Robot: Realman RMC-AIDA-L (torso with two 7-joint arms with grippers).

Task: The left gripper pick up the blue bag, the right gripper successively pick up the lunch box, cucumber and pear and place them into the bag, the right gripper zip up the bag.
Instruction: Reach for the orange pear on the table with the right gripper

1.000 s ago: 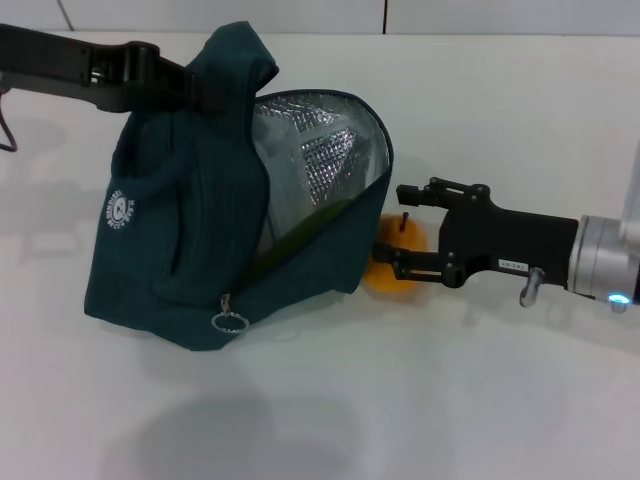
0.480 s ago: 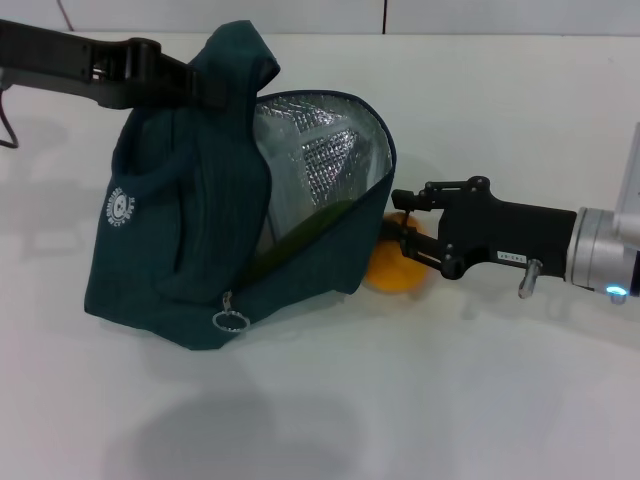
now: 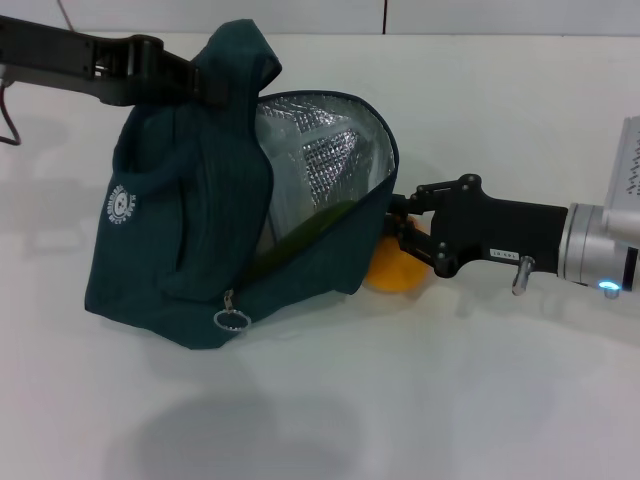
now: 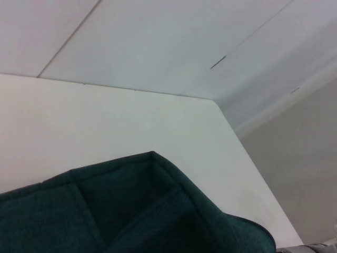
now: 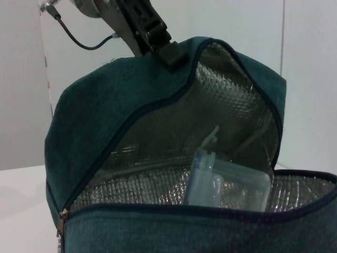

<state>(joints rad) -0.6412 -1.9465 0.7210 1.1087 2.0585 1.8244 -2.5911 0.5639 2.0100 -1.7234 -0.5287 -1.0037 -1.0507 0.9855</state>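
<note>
A dark teal insulated lunch bag sits on a white table, held up at its top fabric by the left gripper, whose black forearm reaches in from the far left; its jaws are pinched on the bag's upper fold, the fabric bunching into a peak just past them. The bag's mouth gapes open toward the right gripper, showing silver foil lining. That right gripper comes in level from the opposite side, its jaws closing beside an orange-yellow pear, which sits right at the fingertips and presses against the lower lip of the bag's opening, partly hidden behind the rim. Just beyond the jaws, inside the bag, a dark green cucumber lies along the lower edge of the opening. The right wrist view looks straight into the mouth: a clear lunch box with a bluish lid stands tilted against the foil at the back, directly ahead of the jaws. A ring zip pull hangs on the bag's near face, well away from both grippers, and a small round white logo marks the side below the left gripper.
</note>
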